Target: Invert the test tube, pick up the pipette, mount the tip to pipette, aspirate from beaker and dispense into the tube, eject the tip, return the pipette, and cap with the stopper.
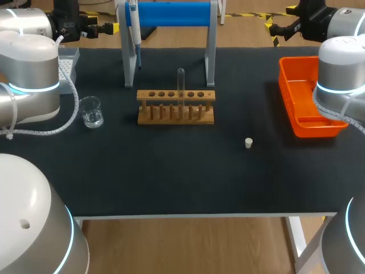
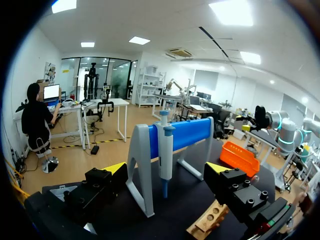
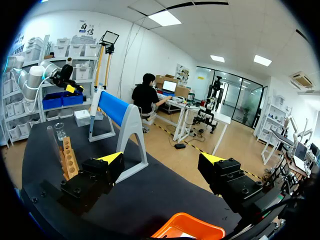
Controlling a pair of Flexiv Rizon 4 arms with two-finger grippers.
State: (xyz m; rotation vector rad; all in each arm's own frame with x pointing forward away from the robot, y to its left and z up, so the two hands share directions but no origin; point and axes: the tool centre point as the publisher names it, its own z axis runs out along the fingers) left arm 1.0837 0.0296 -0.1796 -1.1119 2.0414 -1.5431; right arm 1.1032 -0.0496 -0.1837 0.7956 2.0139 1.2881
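head view: clear glass test tube (image 1: 181, 83) stands round end up in the wooden rack (image 1: 171, 118), pale blue pipette (image 1: 133, 23) hangs on its stand (image 1: 171, 13), small white stopper (image 1: 248, 142) lies on the black counter (image 1: 171, 171). left hand (image 2: 166, 170) and right hand (image 3: 162, 159) gape wide, empty; seemingly nothing begun.

My head camera sits high behind the arms and looks steeply down over the whole table (image 1: 171, 182), near edge to far edge. The left wrist camera rides low at the far left corner and faces past the left gripper (image 2: 166, 169) along the far edge, close to the blue stand (image 2: 185, 132). The right wrist camera, behind the right gripper (image 3: 162, 158) at the far right corner, faces back the opposite way. All three views share the stand, the wooden rack (image 1: 175, 107) and the orange tray (image 1: 302, 97).
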